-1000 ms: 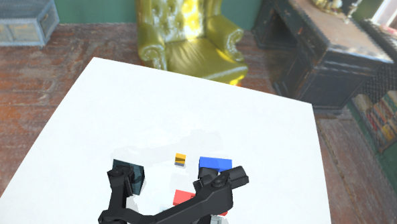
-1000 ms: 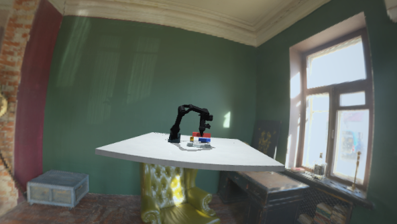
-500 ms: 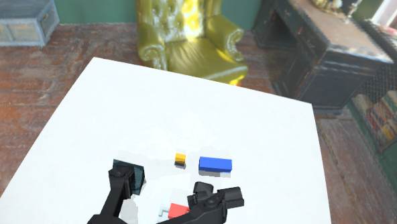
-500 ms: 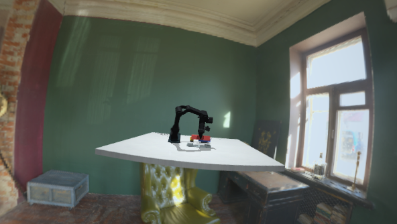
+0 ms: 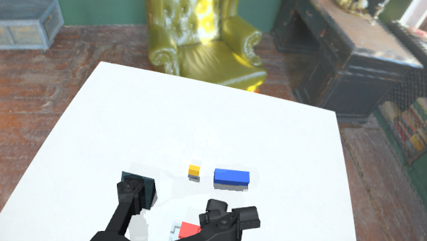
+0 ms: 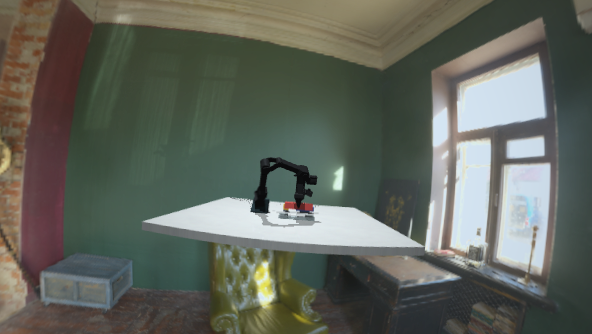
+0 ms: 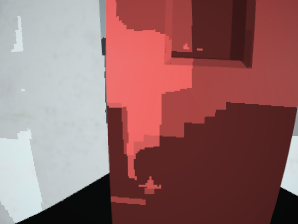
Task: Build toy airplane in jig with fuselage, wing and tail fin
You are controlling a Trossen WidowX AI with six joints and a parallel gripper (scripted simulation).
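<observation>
Supporting all parts, the white counter (image 5: 108, 126) carries the jig at its near edge. The tool (image 5: 202, 231) is clamped on the red fuselage (image 5: 188, 229), held low over the cradle, apparently for seating. 2 parts wait close together: blue wing (image 5: 231, 177), then yellow tail fin (image 5: 194, 170).

The setting is a room in an old house, furnished as a study or sitting room. Indicators: dark green walls (image 6: 225, 110) with a moulded ceiling cornice (image 6: 240, 27); a worn wooden floor (image 5: 32, 83); a tufted yellow-green leather armchair (image 5: 205, 43); a dark antique desk (image 5: 346, 58); a tall window (image 6: 500, 165); shelved books (image 5: 411, 126); an exposed brick wall section (image 6: 15, 60).
</observation>
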